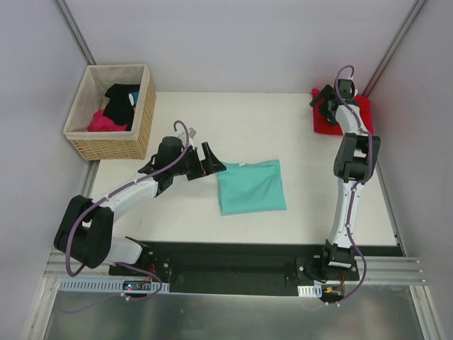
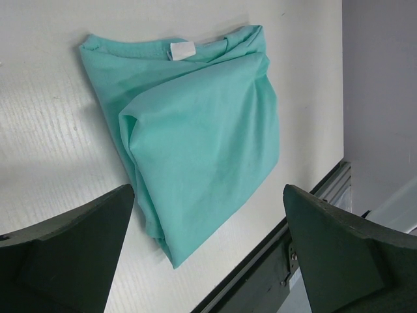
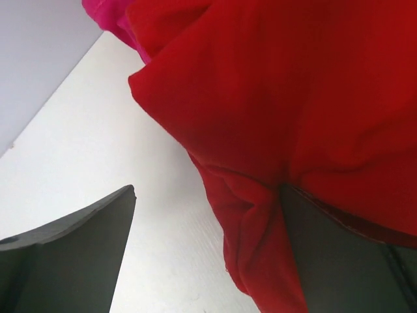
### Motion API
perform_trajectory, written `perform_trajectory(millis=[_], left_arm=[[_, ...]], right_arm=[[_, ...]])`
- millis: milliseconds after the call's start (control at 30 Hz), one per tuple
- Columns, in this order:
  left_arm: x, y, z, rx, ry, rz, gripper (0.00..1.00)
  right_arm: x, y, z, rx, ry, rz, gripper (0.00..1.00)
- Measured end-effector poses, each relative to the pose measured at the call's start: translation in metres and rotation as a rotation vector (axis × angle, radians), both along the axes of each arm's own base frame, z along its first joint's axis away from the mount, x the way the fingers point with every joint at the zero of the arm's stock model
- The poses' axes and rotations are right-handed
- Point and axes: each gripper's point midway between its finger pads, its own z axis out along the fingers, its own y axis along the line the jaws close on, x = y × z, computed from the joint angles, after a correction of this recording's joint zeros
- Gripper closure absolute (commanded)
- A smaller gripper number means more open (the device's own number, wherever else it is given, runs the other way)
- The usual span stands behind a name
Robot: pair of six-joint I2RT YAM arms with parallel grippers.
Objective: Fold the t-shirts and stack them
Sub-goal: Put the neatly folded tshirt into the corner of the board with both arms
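Observation:
A teal t-shirt [image 1: 251, 186] lies folded into a rough square in the middle of the table, its neck label [image 2: 180, 51] showing at the far edge. My left gripper [image 1: 216, 163] hovers just left of it, open, with nothing between its fingers [image 2: 71, 254]; the teal t-shirt [image 2: 202, 143] fills the left wrist view ahead of it. A red t-shirt [image 1: 359, 113] sits folded at the table's back right corner. My right gripper [image 1: 324, 106] stands open at its left edge. In the right wrist view a fold of the red t-shirt [image 3: 293, 98] hangs between the jaws, against the right finger [image 3: 352, 261].
A wicker basket [image 1: 106, 147] at the back left holds a black garment [image 1: 122, 99] and a magenta one [image 1: 105, 122]. A strip of magenta cloth [image 3: 107, 16] shows beside the red shirt. The table's near edge carries a black rail [image 2: 260, 274]. Grey walls close in on both sides.

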Motion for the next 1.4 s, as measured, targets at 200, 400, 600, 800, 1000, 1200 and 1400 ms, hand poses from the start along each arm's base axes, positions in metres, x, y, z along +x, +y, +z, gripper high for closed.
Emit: perform_trajectory(millis=[200, 400, 600, 800, 1000, 1200, 1400], left_arm=[[-0.007, 0.003, -0.002, -0.004, 0.000, 0.002, 0.01], [-0.014, 0.006, 0.008, -0.027, -0.023, 0.009, 0.01], [-0.025, 0.011, 0.018, -0.048, -0.052, 0.013, 0.01], [-0.037, 0.016, 0.029, -0.076, -0.081, 0.019, 0.01], [-0.050, 0.021, 0.034, -0.088, -0.094, 0.021, 0.01], [-0.057, 0.018, 0.038, -0.113, -0.071, 0.009, 0.01], [-0.080, -0.008, 0.029, -0.126, -0.021, -0.065, 0.01]], right_arm=[[-0.014, 0.007, 0.002, 0.104, -0.018, -0.036, 0.03], [-0.059, 0.047, 0.003, 0.166, 0.027, -0.027, 0.03], [-0.119, 0.123, 0.000, 0.178, 0.078, 0.060, 0.04], [-0.163, 0.187, -0.003, 0.151, 0.098, 0.156, 0.03], [-0.180, 0.188, 0.006, 0.089, 0.109, 0.166, 0.03], [-0.208, 0.158, 0.094, -0.048, 0.001, 0.194, 0.04], [-0.274, 0.134, 0.207, -0.072, -0.267, 0.219, 0.03]])
